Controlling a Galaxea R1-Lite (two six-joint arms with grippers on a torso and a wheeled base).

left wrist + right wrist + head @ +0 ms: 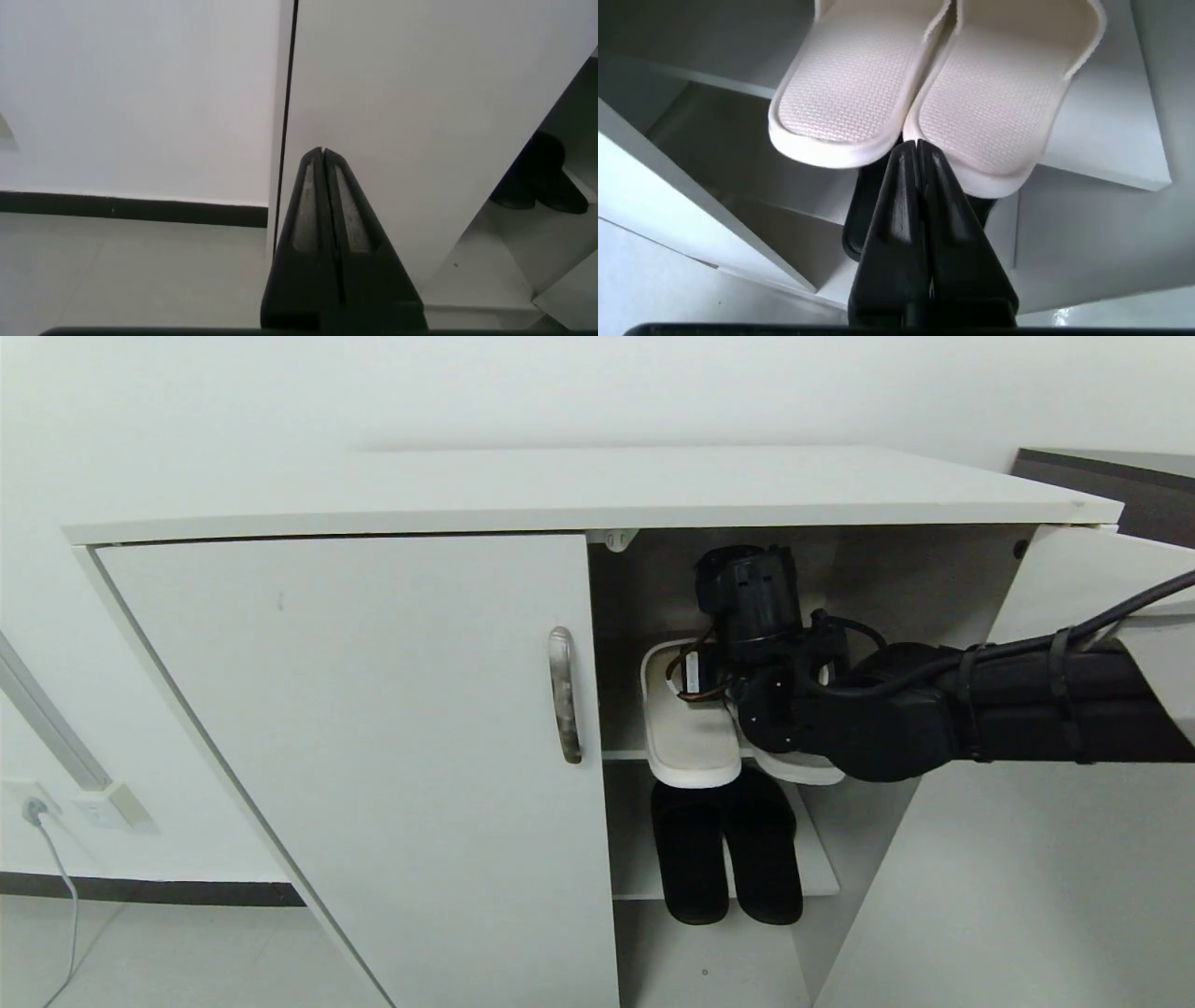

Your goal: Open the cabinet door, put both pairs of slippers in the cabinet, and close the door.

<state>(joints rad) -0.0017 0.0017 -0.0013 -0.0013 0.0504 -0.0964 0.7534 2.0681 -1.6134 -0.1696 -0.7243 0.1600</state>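
Note:
The white cabinet [597, 485] has its left door [355, 737] closed and its right door [990, 896] swung open. A white pair of slippers [691, 733] [999, 103] lies on the upper shelf [1102, 140], heels overhanging the front edge. A black pair of slippers [728, 859] [537, 182] lies on the lower shelf [635, 859]. My right arm reaches into the open half. The right gripper [918, 145] is shut, its tips at the seam between the white heels. Low down, the left gripper [322, 151] is shut and empty, in front of the closed door.
The closed door carries a metal handle [563, 695] near its inner edge. A wall socket with a cable [33, 812] sits low at the left. The open door stands to the right of my right arm. Bare floor lies below the cabinet.

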